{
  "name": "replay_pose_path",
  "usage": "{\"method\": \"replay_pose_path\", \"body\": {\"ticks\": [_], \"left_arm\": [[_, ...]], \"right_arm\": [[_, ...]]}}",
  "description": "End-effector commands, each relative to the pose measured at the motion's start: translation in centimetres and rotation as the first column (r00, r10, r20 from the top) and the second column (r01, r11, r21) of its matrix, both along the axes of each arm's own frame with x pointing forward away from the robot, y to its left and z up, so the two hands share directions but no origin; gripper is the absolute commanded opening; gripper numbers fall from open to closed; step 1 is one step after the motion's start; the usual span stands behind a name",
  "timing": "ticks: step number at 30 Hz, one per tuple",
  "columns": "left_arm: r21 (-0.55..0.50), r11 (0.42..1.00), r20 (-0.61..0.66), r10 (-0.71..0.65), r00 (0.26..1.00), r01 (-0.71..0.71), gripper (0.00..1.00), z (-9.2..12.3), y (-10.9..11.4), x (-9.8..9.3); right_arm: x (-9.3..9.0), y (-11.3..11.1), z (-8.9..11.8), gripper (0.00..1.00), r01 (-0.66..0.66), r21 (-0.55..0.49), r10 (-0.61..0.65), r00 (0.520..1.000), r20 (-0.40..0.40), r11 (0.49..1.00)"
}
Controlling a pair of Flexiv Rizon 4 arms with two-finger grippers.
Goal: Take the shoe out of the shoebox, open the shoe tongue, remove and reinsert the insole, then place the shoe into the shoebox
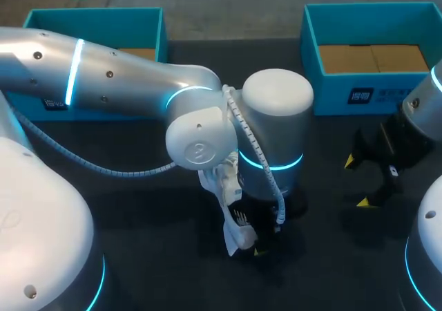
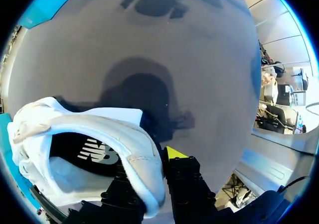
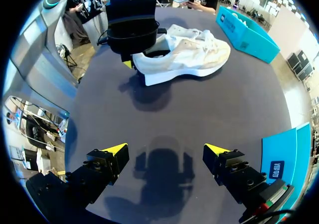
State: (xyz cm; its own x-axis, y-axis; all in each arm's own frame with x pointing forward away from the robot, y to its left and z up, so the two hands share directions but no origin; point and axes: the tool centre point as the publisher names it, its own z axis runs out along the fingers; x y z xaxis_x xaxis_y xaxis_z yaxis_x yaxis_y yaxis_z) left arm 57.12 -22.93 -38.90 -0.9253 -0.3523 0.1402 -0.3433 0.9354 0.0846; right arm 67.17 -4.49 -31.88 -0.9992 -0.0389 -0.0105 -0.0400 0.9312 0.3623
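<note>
A white shoe [image 1: 233, 218] sits at the table's middle, under my left arm's wrist. In the left wrist view the shoe [image 2: 75, 134] shows its dark insole and white heel collar. My left gripper [image 2: 148, 163] is shut on the heel wall, with one finger inside the shoe and the yellow-tipped one outside. The right wrist view has the same shoe [image 3: 187, 55] on its sole, held at the heel by my left gripper [image 3: 133, 59]. My right gripper [image 3: 164, 152] stands open over bare table, well short of the shoe. In the head view my right gripper [image 1: 359, 181] is at the right.
Two blue shoeboxes stand at the table's far edge, one at the back left [image 1: 90, 10] and one at the back right [image 1: 331, 93], with brown cardboard inside. The dark table [image 1: 138, 207] lies bare between the arms.
</note>
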Motion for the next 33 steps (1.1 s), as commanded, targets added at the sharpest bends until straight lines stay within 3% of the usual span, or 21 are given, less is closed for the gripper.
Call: {"method": "replay_pose_path", "body": {"ticks": [1,8,16,27,33], "left_arm": [[-0.002,1.0,0.005,-0.006,1.0,0.006,0.0,0.2,0.5,0.6],[0.015,0.999,-0.008,-0.052,0.999,0.052,0.0,1.9,1.0,1.5],[0.025,0.986,-0.066,-0.165,0.984,0.167,0.0,5.3,2.5,3.4],[0.018,0.959,-0.066,-0.281,0.958,0.282,0.0,10.9,5.1,6.8],[0.004,0.96,-0.064,-0.279,0.958,0.28,0.0,13.8,6.3,9.4]], "right_arm": [[-0.1,0.1,-0.1,1.0,0.001,-0.003,-0.001,1.0,0.001,1.0],[-0.1,0.1,-0.1,1.0,0.001,-0.003,-0.001,1.0,0.001,1.0],[-0.1,0.1,-0.1,1.0,0.001,-0.003,-0.001,1.0,0.001,1.0],[-0.1,0.1,-0.1,1.0,0.001,-0.003,-0.001,1.0,0.001,1.0],[-0.1,0.1,-0.1,1.0,0.001,-0.003,-0.001,1.0,0.001,1.0]]}}
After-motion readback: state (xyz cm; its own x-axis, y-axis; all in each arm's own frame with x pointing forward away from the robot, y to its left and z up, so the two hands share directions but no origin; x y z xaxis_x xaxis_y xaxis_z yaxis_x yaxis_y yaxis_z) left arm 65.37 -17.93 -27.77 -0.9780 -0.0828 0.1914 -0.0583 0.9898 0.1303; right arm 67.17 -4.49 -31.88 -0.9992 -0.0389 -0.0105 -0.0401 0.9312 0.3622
